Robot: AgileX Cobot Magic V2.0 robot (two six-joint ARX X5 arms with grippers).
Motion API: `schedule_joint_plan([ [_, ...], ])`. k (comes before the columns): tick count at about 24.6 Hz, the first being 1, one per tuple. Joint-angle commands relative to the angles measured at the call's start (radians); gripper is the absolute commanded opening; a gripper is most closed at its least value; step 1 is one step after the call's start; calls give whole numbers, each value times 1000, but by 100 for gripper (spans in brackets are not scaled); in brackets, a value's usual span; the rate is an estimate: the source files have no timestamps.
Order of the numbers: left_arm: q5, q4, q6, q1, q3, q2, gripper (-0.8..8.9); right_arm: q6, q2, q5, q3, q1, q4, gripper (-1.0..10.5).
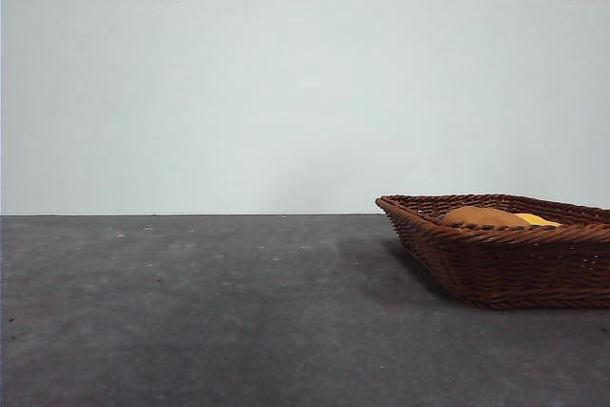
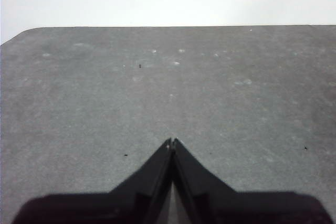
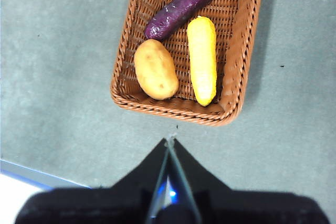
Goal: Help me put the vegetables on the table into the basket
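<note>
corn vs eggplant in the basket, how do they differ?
The corn cob is yellow and thicker; the eggplant is dark purple, slimmer, with a green cap. The corn lies along the basket's length; the eggplant lies at a slant. Both are elongated and rest inside the basket.

Dark grey speckled table (image 1: pixel 191 312), brown wicker basket (image 1: pixel 505 264) resting on it

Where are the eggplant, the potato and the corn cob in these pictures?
eggplant (image 3: pixel 185 7), right wrist view, middle of its purple body.
potato (image 3: pixel 155 69), right wrist view, centre of its orange-brown skin.
corn cob (image 3: pixel 202 59), right wrist view, middle of its yellow length.
</note>
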Motion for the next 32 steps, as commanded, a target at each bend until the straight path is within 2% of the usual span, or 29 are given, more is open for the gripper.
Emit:
schedule_joint_plan([
  [1, 3, 8, -9, 3, -11, 4, -3, -7, 3, 6, -3, 1, 10, 1],
  [10, 3, 7, -9, 3, -11, 6, -3, -11, -7, 24, -3, 1, 107, 1],
  [11, 3, 8, -9, 3, -11, 6, -3, -40, -25, 60, -3, 1, 137, 1],
  [12, 3, 8, -9, 3, -11, 6, -3, -29, -52, 83, -3, 1, 169, 1],
  [17, 3, 8, -9, 3, -11, 6, -3, -13, -279, 70, -74, 1, 374, 1],
  [20, 3, 8, -9, 3, -11, 6, -3, 8, -430, 69, -234, 1, 509, 1],
  [24, 3, 8, -9, 3, -11, 6, -3, 153, -650, 70, -588, 1, 809, 1],
  [26, 3, 8, -9, 3, -11, 6, -3, 196, -714, 74, -716, 1, 905, 1],
  [32, 3, 8, -9, 3, -11, 6, -3, 219, -850, 74, -1009, 16, 1061, 1],
])
